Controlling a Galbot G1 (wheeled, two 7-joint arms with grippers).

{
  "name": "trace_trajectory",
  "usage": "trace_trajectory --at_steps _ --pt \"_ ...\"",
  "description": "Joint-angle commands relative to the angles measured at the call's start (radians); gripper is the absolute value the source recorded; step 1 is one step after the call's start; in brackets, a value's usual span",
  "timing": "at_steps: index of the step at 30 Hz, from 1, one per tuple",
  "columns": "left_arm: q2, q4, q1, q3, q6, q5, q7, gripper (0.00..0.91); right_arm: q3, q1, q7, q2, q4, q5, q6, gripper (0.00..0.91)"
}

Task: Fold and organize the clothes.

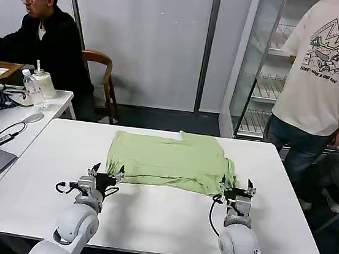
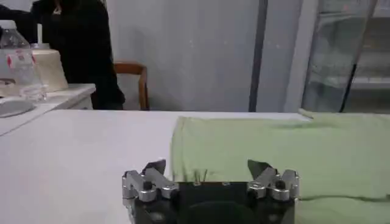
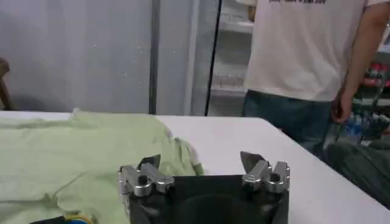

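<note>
The left gripper (image 1: 108,171) and right gripper (image 1: 237,186) hover above the white table (image 1: 145,223), each with jaws spread wide and holding nothing, poised at the near corners of the pale green T-shirt (image 1: 168,160). The shirt lies flat across the middle of the table, its long axis running side to side, its near hem just ahead of both grippers; the left fingertips hover above the left corner, the right ones sit just beside the bunched right edge. Neither arm is clearly nearer, which suggests a two-handed pinch of the hem. The left wrist view shows the cloth's edge falling between the open fingers (image 2: 155,167); the right wrist view shows the rumpled sleeve by one finger only. The head view alone gives the whole outline.
</note>
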Motion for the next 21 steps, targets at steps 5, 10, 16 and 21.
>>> trace_trajectory --at_steps 5,10,16,21 --pt "-0.007 0.092 -0.004 0.033 -0.008 -0.005 -0.003 0.907 -0.001 -0.003 -0.007 0.008 -0.079 0.031 0.018 0.907" --pt "-0.007 0.138 -0.018 0.043 -0.017 -0.006 -0.003 0.907 -0.008 0.006 -0.009 0.011 -0.085 0.031 0.017 0.907" --pt "-0.003 0.151 -0.024 0.040 -0.025 -0.007 -0.002 0.907 -0.016 0.012 -0.012 0.015 -0.090 0.032 0.015 0.907" --pt "0.003 0.163 -0.027 0.035 -0.031 -0.013 -0.002 0.907 -0.024 0.010 -0.012 0.023 -0.092 0.031 0.015 0.907"
